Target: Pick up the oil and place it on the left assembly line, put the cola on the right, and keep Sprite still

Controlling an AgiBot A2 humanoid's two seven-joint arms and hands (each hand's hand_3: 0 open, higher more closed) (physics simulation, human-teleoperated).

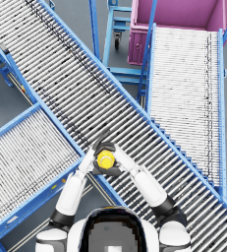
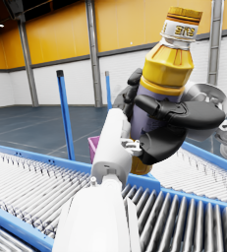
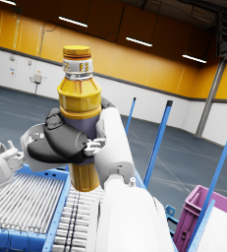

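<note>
The oil bottle [image 1: 105, 158], yellow with a yellow cap, is held upright above the diagonal roller conveyor [image 1: 85, 93]. My left hand [image 1: 99, 146] and my right hand [image 1: 113, 171] both grip it from opposite sides. In the left wrist view the oil bottle [image 2: 169, 64] has my right hand [image 2: 184, 115] wrapped around its body, with my left hand [image 2: 128, 96] on its other side. In the right wrist view the oil bottle [image 3: 80, 98] is clasped by my left hand [image 3: 61, 140], and my right hand [image 3: 106, 107] is on its other side. No cola or Sprite is in view.
The left roller line [image 1: 26, 152] branches off at the lower left. The right roller line [image 1: 184, 88] runs up to a purple bin [image 1: 179, 19] at the top. Blue side rails [image 1: 149, 123] edge every conveyor, and blue posts [image 1: 94, 24] stand behind.
</note>
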